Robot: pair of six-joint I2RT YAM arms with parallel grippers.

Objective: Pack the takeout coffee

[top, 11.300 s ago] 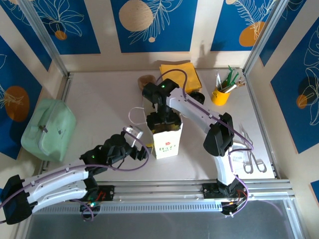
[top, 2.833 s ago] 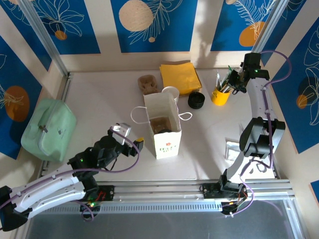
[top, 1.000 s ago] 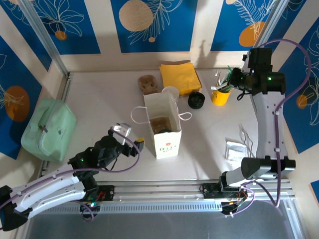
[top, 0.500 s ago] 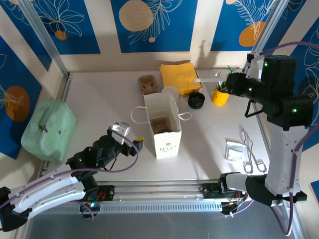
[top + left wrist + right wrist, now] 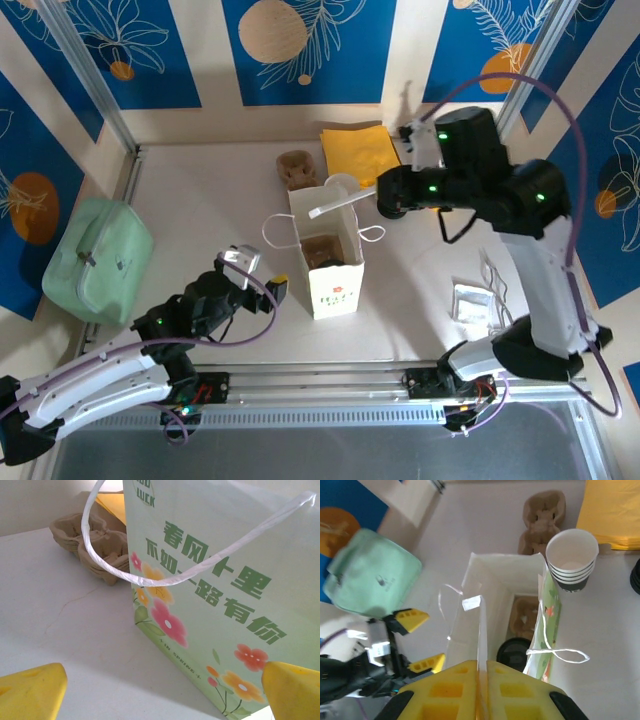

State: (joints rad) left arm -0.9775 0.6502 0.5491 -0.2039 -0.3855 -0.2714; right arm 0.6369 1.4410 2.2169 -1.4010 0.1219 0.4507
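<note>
The left arm (image 5: 100, 375) and the right arm (image 5: 548, 270) have white shells on the long links and black housings (image 5: 470, 150) at the joints, dotted with small green lights (image 5: 431, 187). A lilac cable (image 5: 500, 85) loops along each arm. The right gripper (image 5: 481, 680) has yellow fingers (image 5: 457, 687) moulded with square recesses. The left gripper (image 5: 162, 685) has plain yellow fingertips (image 5: 30, 690). Red wires (image 5: 481, 386) show at the bases (image 5: 455, 385) on the table's (image 5: 200, 200) near edge.

The takeout coffee (image 5: 515, 650) showed just its lid at six o'clock inside the paper bag (image 5: 492, 580), wall hidden. Yellow fingertips (image 5: 30, 690) of the left gripper (image 5: 160, 697) were cropped at five and seven o'clock.
</note>
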